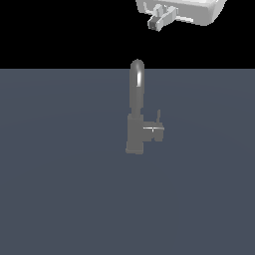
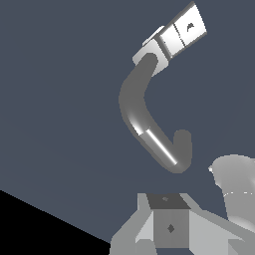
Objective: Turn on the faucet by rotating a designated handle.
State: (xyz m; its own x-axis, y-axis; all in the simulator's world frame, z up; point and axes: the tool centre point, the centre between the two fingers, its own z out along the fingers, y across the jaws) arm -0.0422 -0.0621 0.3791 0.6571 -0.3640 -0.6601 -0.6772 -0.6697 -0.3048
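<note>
My claw hangs high above the faucet, holding nothing; how wide it gapes I cannot tell; the handle juts from the body toward the exterior view's right; stiff, slick metal, I judge, best nudged at its tip.
</note>
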